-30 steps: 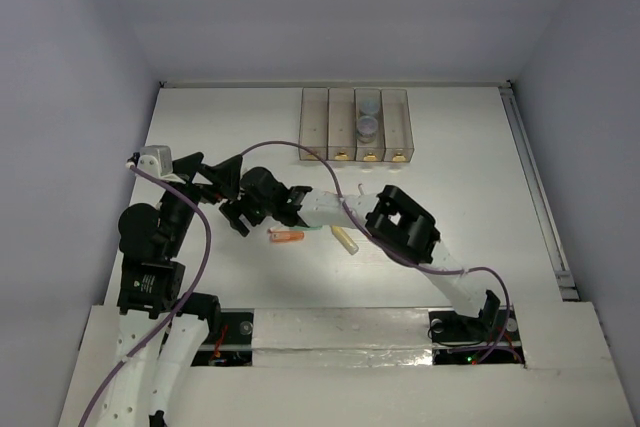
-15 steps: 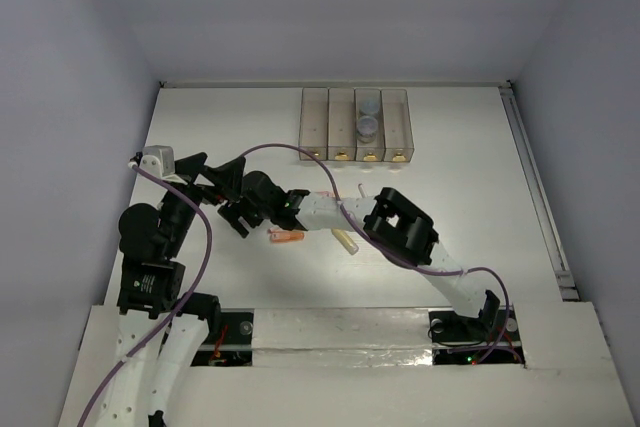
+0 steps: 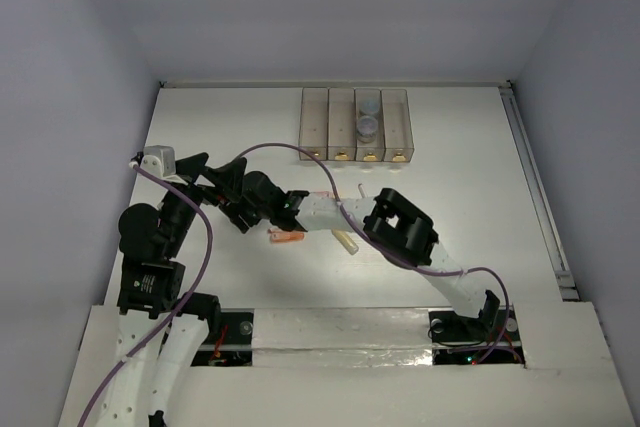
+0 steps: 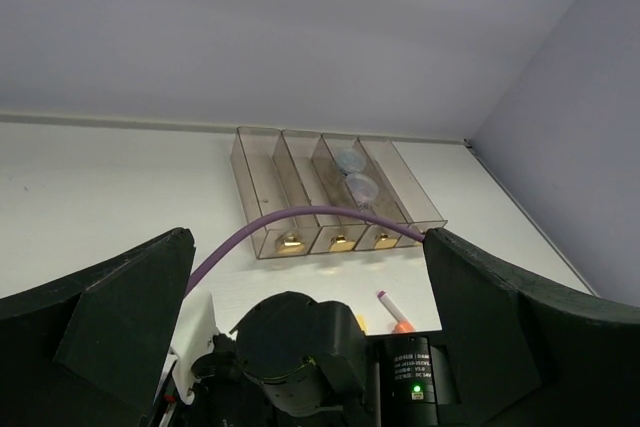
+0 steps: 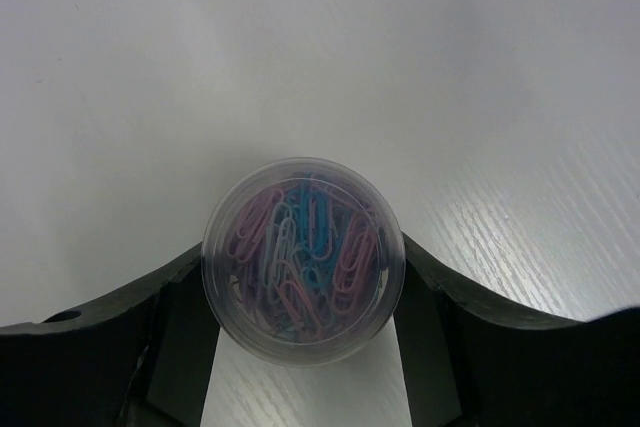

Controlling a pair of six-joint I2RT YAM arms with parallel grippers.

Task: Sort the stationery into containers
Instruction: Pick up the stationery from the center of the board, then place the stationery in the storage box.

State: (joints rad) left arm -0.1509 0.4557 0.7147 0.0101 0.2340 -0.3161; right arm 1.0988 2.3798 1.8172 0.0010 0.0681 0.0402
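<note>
Where fingers flank it, paperclip tub [image 5: 303, 260].

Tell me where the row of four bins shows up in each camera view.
Top external: row of bins at the table's far edge, centre.
Left wrist: row of bins mid-frame, beyond the purple cable.
Right wrist: not in view.
Shared landmark: two round tubs in the third bin from the left.
</note>
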